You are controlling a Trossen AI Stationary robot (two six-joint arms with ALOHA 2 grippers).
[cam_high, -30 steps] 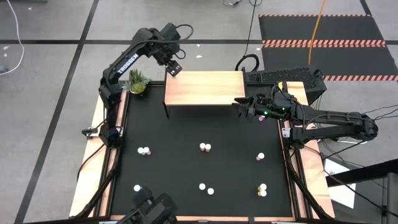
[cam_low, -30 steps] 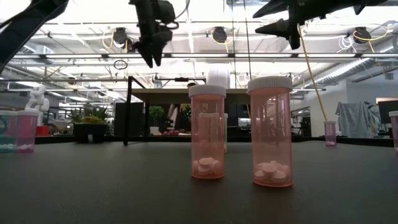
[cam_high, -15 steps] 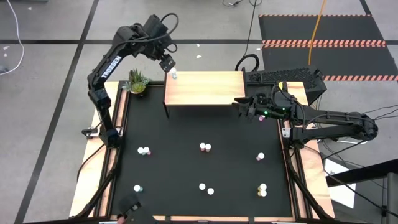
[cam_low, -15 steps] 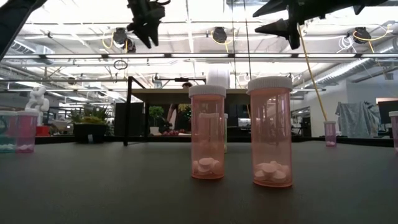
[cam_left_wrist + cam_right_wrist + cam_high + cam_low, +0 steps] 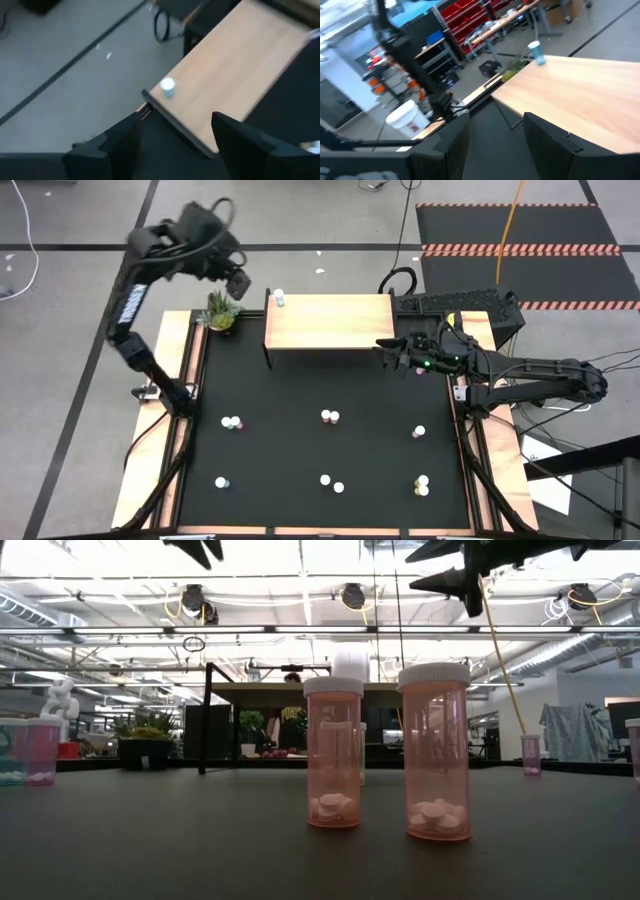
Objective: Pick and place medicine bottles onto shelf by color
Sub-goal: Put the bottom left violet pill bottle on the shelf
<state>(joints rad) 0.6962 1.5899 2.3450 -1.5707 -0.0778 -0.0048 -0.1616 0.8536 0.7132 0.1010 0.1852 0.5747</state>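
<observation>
Left gripper (image 5: 238,280): I am seeing it hanging empty, fingers spread, beyond the table's far-left corner above the potted plant (image 5: 221,310).
Blue bottle (image 5: 278,299): standing upright at the shelf (image 5: 330,322) top's far-left corner, near the edge.
Shelf top: otherwise lying bare.
Right gripper (image 5: 388,352): I am holding it unclenched and empty at the shelf's right edge.
Mat bottles (image 5: 330,417): sitting mostly in close pairs, a few single.

Two pink medicine bottles (image 5: 333,751) (image 5: 436,749) with white caps stand upright side by side on the dark surface (image 5: 200,840), pills visible at their bottoms. Smaller bottle (image 5: 530,754) far right, pink-tinted one (image 5: 38,750) far left, dark arm parts along the top edge.
</observation>
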